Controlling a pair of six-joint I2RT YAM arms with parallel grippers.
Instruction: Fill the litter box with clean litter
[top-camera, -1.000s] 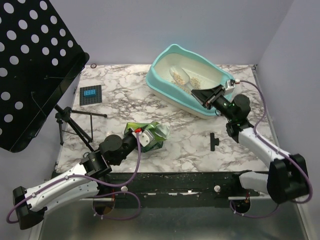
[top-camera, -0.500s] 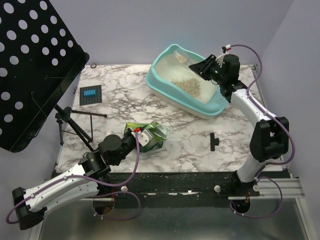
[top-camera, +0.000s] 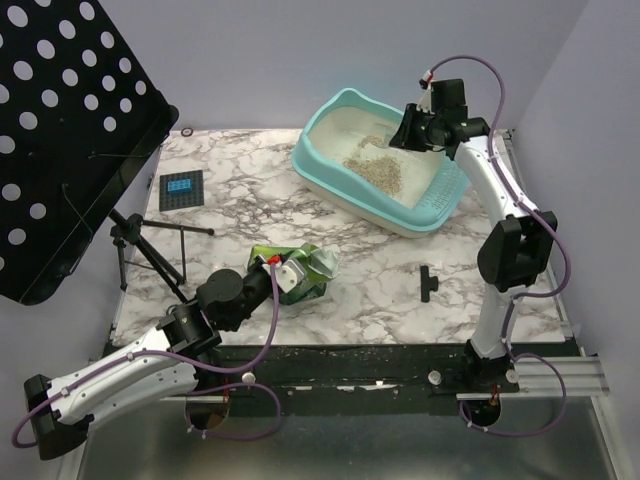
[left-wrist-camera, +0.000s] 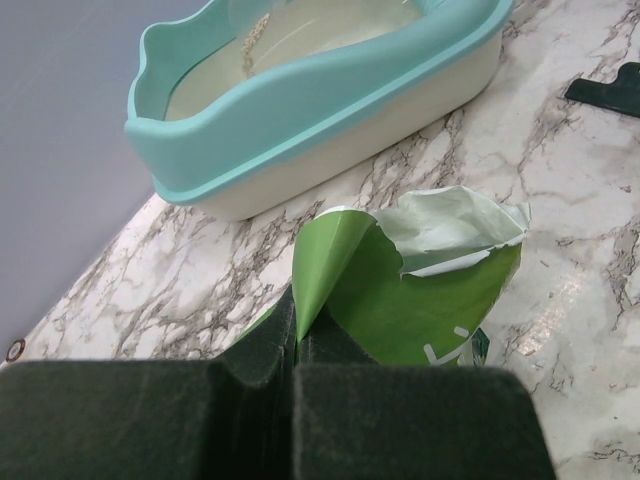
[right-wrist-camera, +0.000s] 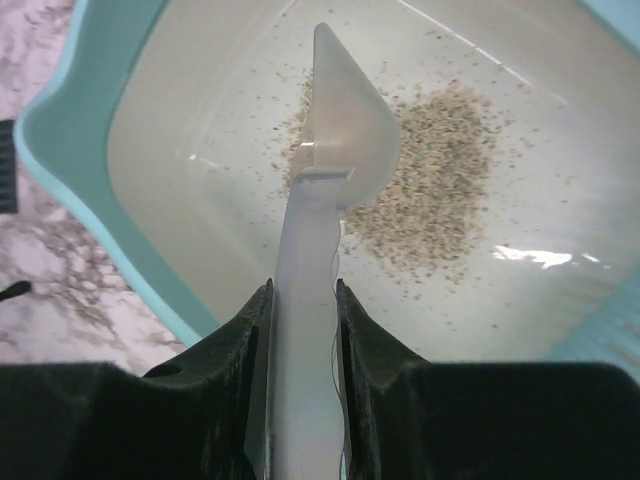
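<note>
The turquoise litter box (top-camera: 318, 168) stands at the back right of the table, cream-white inside. It also shows in the left wrist view (left-wrist-camera: 300, 95) and the right wrist view (right-wrist-camera: 70, 180). A pile of beige litter (top-camera: 375, 168) lies on its floor, seen close in the right wrist view (right-wrist-camera: 435, 190). My right gripper (top-camera: 400, 133) is above the box, shut on the handle of a clear plastic scoop (right-wrist-camera: 335, 130) tipped bowl-down over the litter. My left gripper (top-camera: 282, 272) is shut on the rim of the green litter bag (left-wrist-camera: 420, 290), which stands at mid-table.
A black perforated music stand (top-camera: 60, 140) on a tripod (top-camera: 150, 250) fills the left side. A small blue-faced device (top-camera: 181, 188) lies behind it. A black clip (top-camera: 429, 282) lies on the marble right of the bag.
My right arm has swung down and back from the box's near right corner to over its far side. The scoop has tipped and the litter now lies on the box floor. The left arm has not moved.
</note>
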